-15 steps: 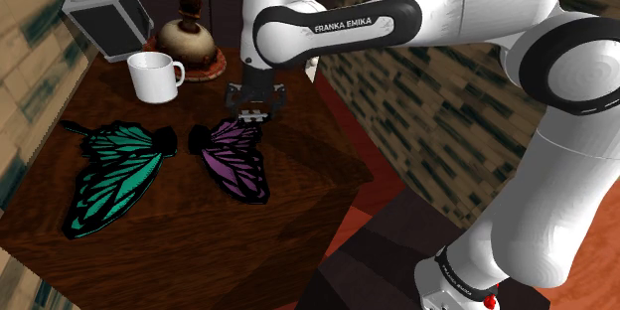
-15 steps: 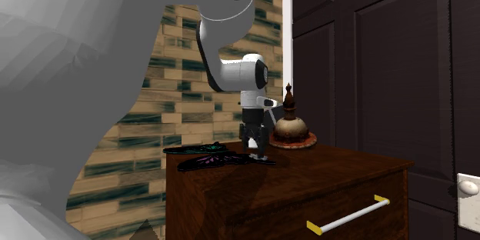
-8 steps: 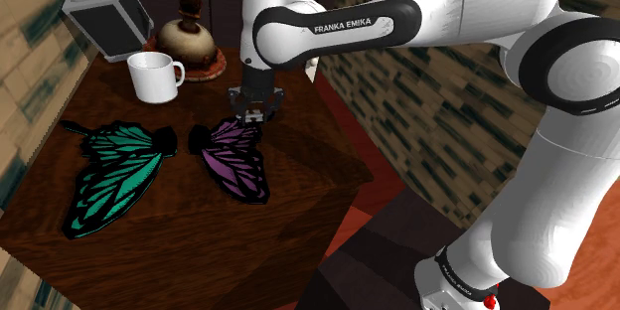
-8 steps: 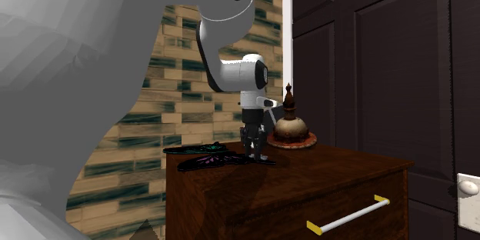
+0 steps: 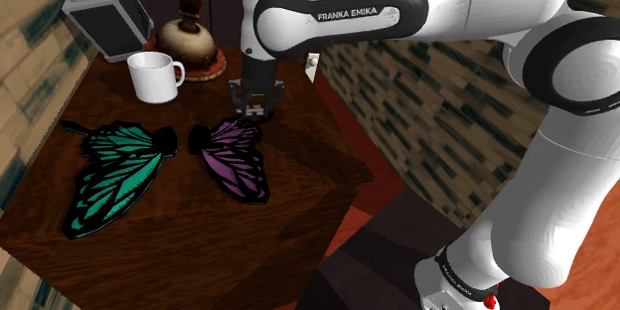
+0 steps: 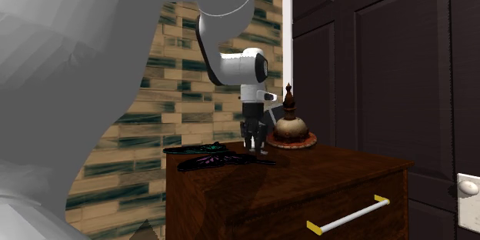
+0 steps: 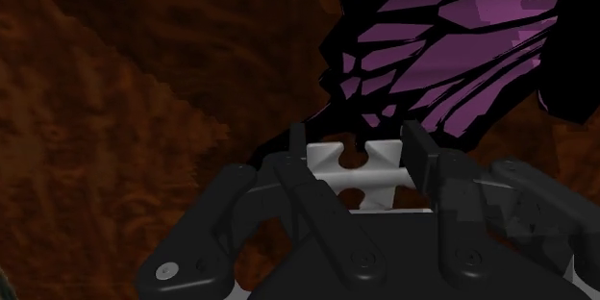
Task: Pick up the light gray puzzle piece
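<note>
The light gray puzzle piece point(image 7: 358, 169) sits clasped between my gripper's point(image 7: 357, 146) two black fingers, lifted a little above the dark wooden top point(image 5: 308, 164). In the shoulder view the gripper point(image 5: 254, 115) hangs upright over the upper tip of the purple butterfly point(image 5: 236, 157), shut on the piece. The second exterior view has the gripper point(image 6: 255, 145) just above the cabinet top, behind the butterflies. Under the hand, the purple butterfly point(image 7: 452, 48) lies flat on the wood.
A teal butterfly point(image 5: 114, 171) lies toward the shoulder view's left. At the back stand a white mug point(image 5: 154, 77), a brown ornament on a dish point(image 5: 189, 35) and a dark box point(image 5: 107, 12). The top's edge drops off toward the shoulder view's right.
The fingers closed on the puzzle piece. The hand has then risen slightly with the piece in it. Nothing else on the top has moved.
</note>
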